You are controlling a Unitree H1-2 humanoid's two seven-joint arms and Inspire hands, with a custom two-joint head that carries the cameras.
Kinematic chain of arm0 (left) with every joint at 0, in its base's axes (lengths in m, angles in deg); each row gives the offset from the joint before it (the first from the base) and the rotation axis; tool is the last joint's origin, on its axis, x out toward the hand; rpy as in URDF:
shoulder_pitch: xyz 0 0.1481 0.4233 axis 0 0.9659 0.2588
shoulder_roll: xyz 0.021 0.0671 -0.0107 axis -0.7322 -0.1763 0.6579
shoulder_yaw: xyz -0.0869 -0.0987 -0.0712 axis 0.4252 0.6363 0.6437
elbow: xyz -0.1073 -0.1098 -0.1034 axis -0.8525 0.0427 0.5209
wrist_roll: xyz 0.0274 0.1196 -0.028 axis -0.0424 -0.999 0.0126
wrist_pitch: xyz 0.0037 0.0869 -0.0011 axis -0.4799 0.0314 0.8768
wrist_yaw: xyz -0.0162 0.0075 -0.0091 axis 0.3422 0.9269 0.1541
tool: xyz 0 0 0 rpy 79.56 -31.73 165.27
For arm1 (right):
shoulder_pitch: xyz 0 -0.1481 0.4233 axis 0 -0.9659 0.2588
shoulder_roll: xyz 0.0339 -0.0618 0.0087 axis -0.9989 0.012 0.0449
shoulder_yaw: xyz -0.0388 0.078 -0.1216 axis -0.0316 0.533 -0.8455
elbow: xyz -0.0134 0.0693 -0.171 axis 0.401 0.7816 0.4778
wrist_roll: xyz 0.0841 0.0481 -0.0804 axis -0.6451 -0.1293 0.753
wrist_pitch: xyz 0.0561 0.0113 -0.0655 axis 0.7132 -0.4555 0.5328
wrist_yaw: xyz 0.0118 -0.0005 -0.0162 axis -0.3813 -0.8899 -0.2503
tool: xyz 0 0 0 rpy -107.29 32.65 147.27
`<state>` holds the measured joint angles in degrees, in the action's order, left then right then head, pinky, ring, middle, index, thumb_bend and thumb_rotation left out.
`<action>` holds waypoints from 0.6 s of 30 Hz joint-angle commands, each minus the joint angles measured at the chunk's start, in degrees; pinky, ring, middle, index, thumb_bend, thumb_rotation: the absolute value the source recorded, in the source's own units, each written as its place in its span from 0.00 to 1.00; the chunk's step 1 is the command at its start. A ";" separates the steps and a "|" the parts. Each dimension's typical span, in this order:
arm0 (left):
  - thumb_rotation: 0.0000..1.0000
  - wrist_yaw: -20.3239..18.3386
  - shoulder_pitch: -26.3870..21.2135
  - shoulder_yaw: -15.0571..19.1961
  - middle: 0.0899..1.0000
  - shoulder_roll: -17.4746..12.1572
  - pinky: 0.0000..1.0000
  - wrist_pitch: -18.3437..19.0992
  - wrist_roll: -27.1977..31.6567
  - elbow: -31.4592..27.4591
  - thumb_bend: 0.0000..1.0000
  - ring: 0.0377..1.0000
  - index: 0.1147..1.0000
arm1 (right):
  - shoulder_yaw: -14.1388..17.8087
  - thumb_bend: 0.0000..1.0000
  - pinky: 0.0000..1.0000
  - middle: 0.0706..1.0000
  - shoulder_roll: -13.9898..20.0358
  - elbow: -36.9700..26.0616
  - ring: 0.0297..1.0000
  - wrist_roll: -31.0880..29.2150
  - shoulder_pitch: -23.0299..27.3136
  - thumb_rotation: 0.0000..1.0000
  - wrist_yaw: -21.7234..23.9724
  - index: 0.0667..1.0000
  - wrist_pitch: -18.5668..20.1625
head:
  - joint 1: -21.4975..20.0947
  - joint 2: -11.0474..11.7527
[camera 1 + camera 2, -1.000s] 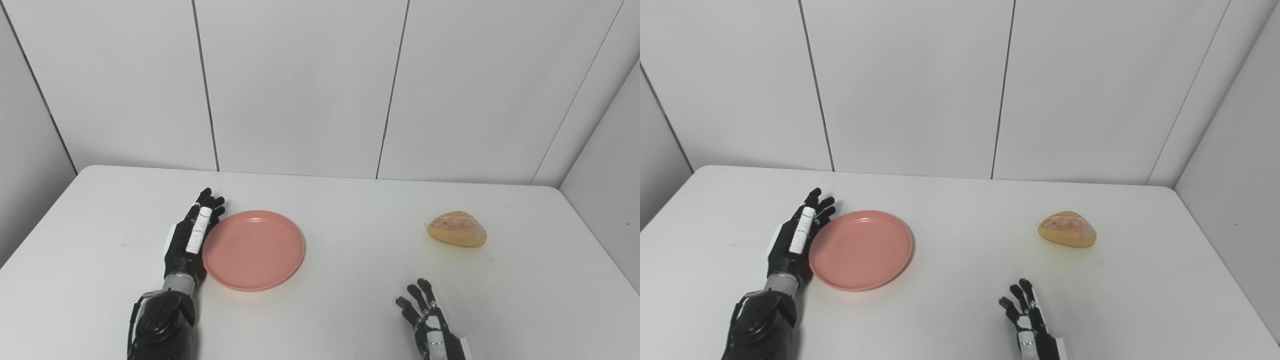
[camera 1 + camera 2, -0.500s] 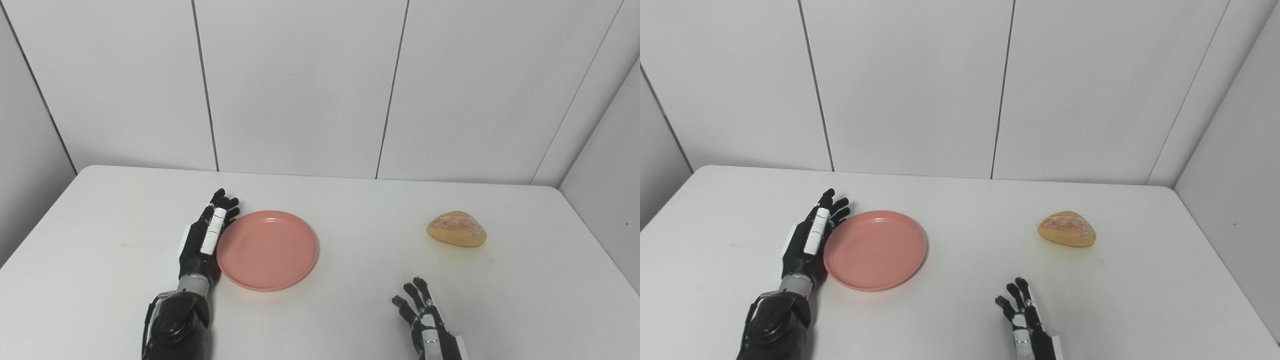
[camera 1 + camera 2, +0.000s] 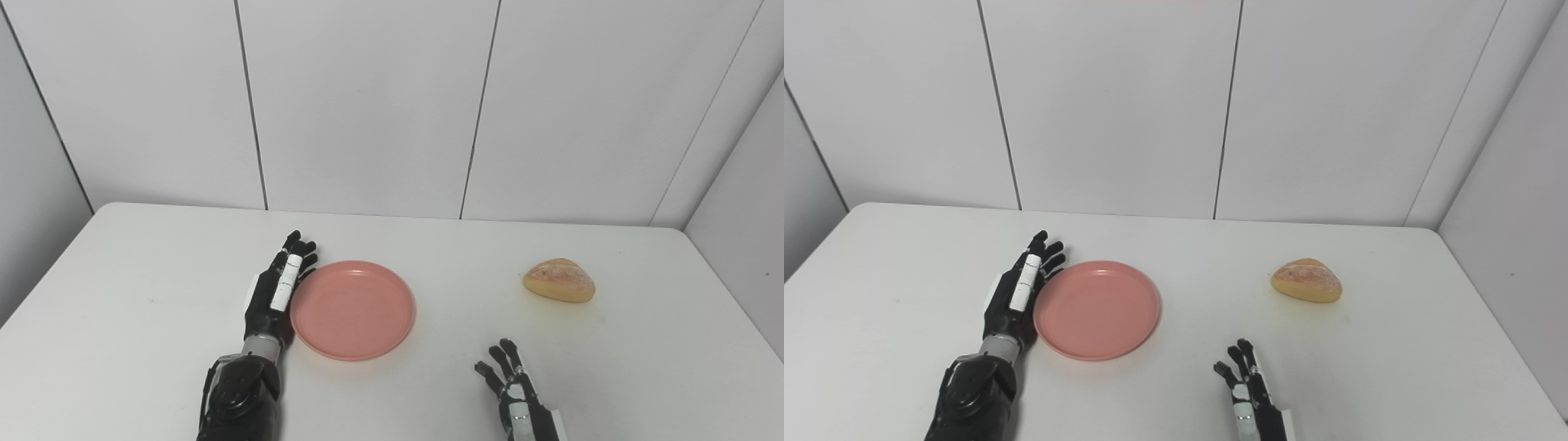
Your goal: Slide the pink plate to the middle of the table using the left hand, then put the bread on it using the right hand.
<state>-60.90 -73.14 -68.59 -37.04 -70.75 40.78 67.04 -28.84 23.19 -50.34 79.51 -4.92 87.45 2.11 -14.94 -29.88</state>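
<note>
Currently the first step is in hand: the slide of the plate toward the middle of the white rectangular table (image 3: 153,275). The round pink plastic plate (image 3: 353,309) lies flat on the table, a little left of centre by my judgement, with nothing on it. My left hand (image 3: 278,294) stands on edge against the plate's left rim, fingers extended and apart, touching the rim and gripping nothing. My right hand (image 3: 511,392) waits at the near edge of the table, fingers spread, holding nothing. The golden, dome-shaped bread roll (image 3: 558,280) sits on the table's right side, well apart from both the plate and my right hand. I judge the slide nearly complete but not finished. The next move calls for a short further push to the right with even contact on the rim, so that the plate does not rotate or slip past the fingers; then the left hand withdraws and the right hand reaches for the bread.
</note>
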 commanded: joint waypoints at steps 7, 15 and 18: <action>0.77 -0.88 -2.05 -0.76 0.90 1.26 0.88 -1.09 -0.40 0.91 0.97 0.89 0.95 | -1.41 0.78 0.93 0.91 -2.07 1.31 0.84 1.51 0.66 0.96 -0.87 0.92 -1.43 | -2.16 -0.12; 0.78 -1.82 -2.37 -1.01 0.91 1.53 0.93 -1.76 -0.13 1.99 0.96 0.92 0.96 | -1.89 0.77 0.93 0.92 -2.04 1.34 0.84 1.81 0.84 0.97 -1.35 0.93 -1.23 | -3.00 0.06; 0.78 -1.90 -2.41 -1.14 0.91 1.64 0.92 -1.78 -0.28 2.34 0.96 0.91 0.96 | -1.77 0.77 0.93 0.93 -1.88 1.38 0.84 1.68 0.86 0.97 -1.28 0.93 -1.09 | -2.79 0.22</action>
<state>-62.05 -73.82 -69.21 -36.09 -71.99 40.79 68.97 -29.99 22.65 -49.55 81.58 -4.43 85.94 1.68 -17.84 -29.71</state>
